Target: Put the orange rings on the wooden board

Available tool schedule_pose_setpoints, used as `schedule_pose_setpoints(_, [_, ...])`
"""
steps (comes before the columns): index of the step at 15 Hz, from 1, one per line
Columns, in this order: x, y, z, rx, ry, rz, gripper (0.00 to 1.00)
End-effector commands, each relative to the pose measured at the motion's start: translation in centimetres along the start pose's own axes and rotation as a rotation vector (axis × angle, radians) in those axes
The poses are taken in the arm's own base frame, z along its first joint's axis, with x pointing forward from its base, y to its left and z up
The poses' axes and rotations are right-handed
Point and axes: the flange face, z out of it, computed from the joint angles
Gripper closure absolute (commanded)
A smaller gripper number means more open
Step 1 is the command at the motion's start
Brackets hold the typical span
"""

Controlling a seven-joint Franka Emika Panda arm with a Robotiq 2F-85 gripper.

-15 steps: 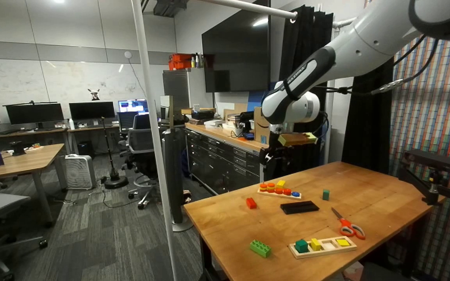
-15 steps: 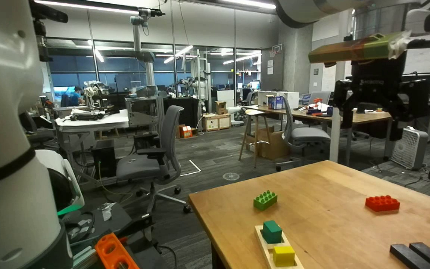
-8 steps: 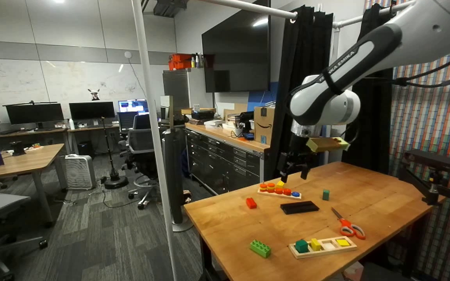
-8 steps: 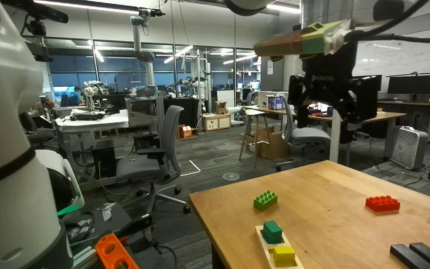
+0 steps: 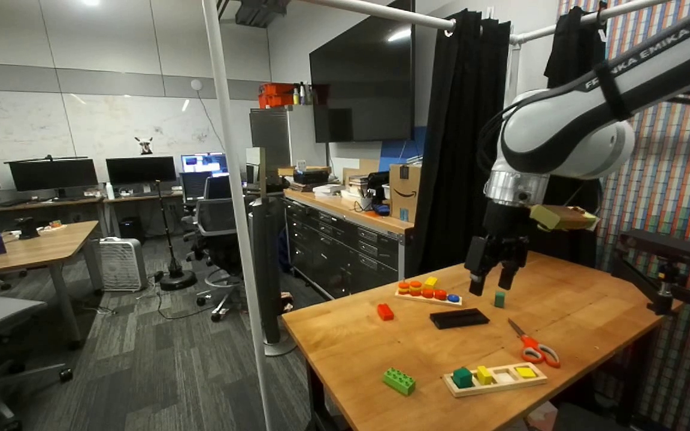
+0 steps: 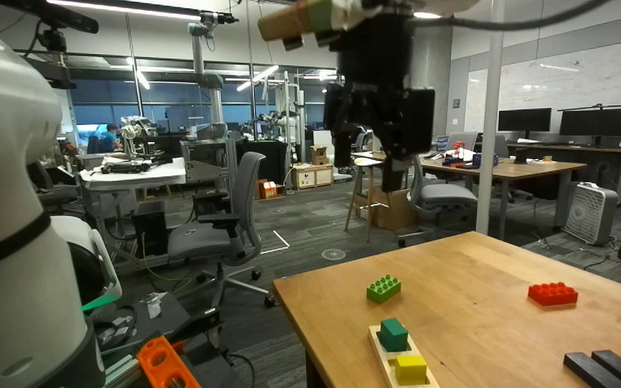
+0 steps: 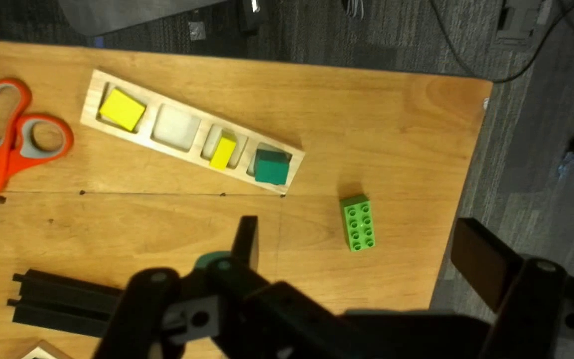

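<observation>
A narrow wooden board (image 5: 432,300) lies near the table's far edge in an exterior view. Orange-red rings (image 5: 415,284) sit on it, two of them above yellow pieces at its left end. A blue ring (image 5: 453,298) sits at its right end. My gripper (image 5: 492,283) is open and empty, high above the table and to the right of this board. It also shows in an exterior view (image 6: 368,171) and in the wrist view (image 7: 360,230), with its fingers wide apart. The wrist view does not show the rings.
A wooden tray (image 7: 176,127) holds green and yellow blocks. A green brick (image 7: 359,224), red brick (image 6: 553,293), orange-handled scissors (image 7: 0,149), black track pieces (image 5: 459,318) and a small green block (image 5: 499,299) lie on the table. A yellow block (image 5: 431,282) is behind the ring board.
The arm and open gripper have moved rightward and lower in an exterior view, and leftward in the opposite exterior view. The objects on the table have not moved.
</observation>
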Motion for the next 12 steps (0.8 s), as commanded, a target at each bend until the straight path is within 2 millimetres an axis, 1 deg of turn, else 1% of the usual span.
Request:
schedule_pose_setpoints(1, [-2.7,-2.5,-3.8,-0.027,-0.001,0.016,0.00])
schedule_pose_setpoints(3, [-3.5,-3.2,-4.6,-0.053,-0.004,0.045,0.00])
schedule_pose_setpoints(4, [-2.6,-2.4,-3.3,-0.016,-0.017,0.019,0.00])
schedule_pose_setpoints(7, [-3.3,-3.1,-4.1,-0.031,-0.009,0.034,0.00])
schedule_pose_setpoints(12, [-3.3,-3.1,-4.1,-0.032,-0.010,0.038,0.00])
